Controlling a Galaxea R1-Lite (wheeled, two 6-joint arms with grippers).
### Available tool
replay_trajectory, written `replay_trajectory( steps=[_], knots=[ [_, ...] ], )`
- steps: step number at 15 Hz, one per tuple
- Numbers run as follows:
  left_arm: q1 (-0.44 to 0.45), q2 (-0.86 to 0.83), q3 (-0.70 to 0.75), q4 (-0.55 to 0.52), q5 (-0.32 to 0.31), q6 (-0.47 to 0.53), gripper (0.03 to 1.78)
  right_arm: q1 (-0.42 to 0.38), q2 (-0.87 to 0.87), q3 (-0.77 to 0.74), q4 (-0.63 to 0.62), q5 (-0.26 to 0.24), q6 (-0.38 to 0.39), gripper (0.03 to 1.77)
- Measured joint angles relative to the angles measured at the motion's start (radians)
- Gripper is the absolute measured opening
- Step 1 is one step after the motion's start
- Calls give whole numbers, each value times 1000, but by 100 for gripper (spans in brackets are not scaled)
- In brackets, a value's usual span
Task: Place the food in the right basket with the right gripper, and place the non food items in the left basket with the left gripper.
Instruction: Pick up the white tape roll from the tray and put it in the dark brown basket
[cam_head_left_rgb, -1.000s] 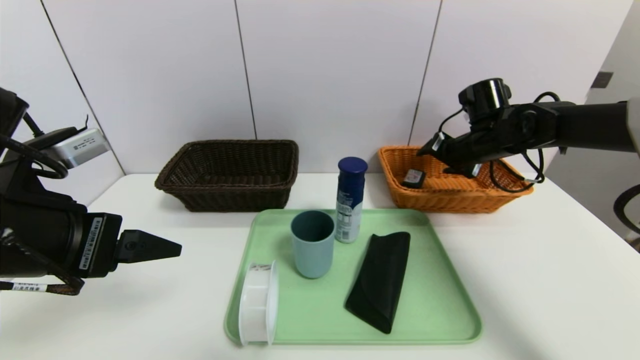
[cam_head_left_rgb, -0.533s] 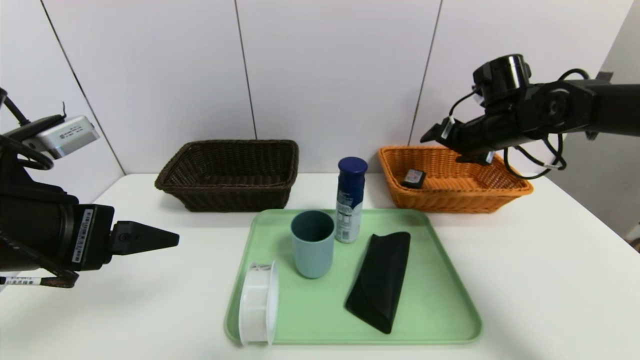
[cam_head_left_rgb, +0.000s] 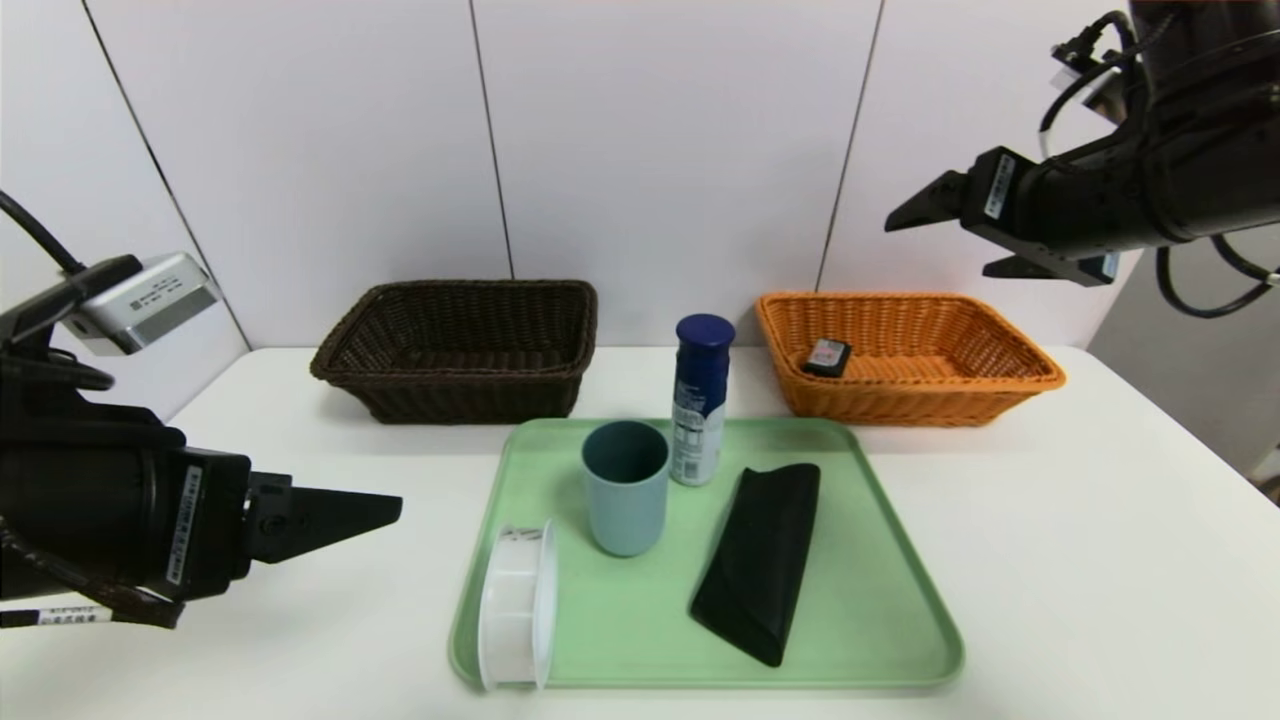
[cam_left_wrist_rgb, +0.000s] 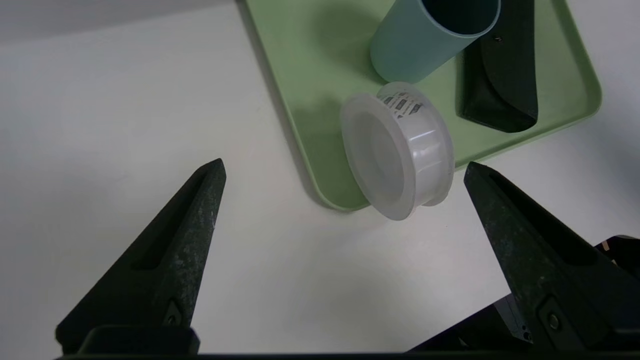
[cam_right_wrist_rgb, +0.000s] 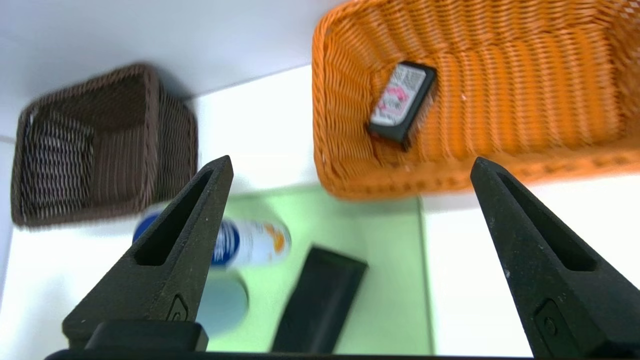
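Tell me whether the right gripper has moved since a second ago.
Yes. The right gripper has risen and pulled back from inside the orange basket to well above its rim, empty and open; the small packet stays inside.

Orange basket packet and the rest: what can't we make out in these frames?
- Packet in orange basket: label unreadable; small in head view, blurred in right wrist view.
- Spray can: print too small.
- White container: lies on its side, contents hidden.
- Brown basket: near wall hides part of its floor.
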Motion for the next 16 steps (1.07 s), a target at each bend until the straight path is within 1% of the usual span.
replay_trajectory(
  steps=[1, 2, 4, 5, 6, 7, 8, 10, 11, 13, 15, 16],
  knots=[
    [-13, -6, 32, -54, 7, 0, 169, 4, -46, 53, 2, -17, -30, 166],
    [-27, -5, 38, -56, 28, -4, 169, 1, -83, 98, 3, -41, -59, 167],
    [-67, 21, -44, 44, 80, -29, 169, -14, -138, 183, 4, -66, -92, 168],
    [-101, 49, -108, 109, 118, -58, 169, -19, -160, 219, 9, -75, -99, 168],
    [-141, 82, -168, 170, 163, -91, 169, -18, -179, 251, 33, -97, -107, 168],
    [-180, 119, -221, 235, 210, -129, 169, -9, -196, 279, 75, -129, -120, 169],
    [-218, 159, -270, 301, 258, -169, 169, 5, -214, 300, 116, -149, -136, 169],
    [-290, 229, -324, 387, 330, -233, 169, 42, -257, 335, 141, -157, -162, 169],
    [-322, 260, -337, 394, 353, -254, 169, 58, -280, 351, 140, -157, -168, 169],
    [-368, 305, -351, 395, 381, -277, 169, 79, -337, 385, 139, -159, -172, 169],
    [-394, 340, -365, 395, 387, -298, 169, 88, -406, 434, 139, -169, -188, 169],
    [-397, 351, -368, 394, 387, -300, 169, 88, -441, 467, 137, -187, -219, 169]
  ],
)
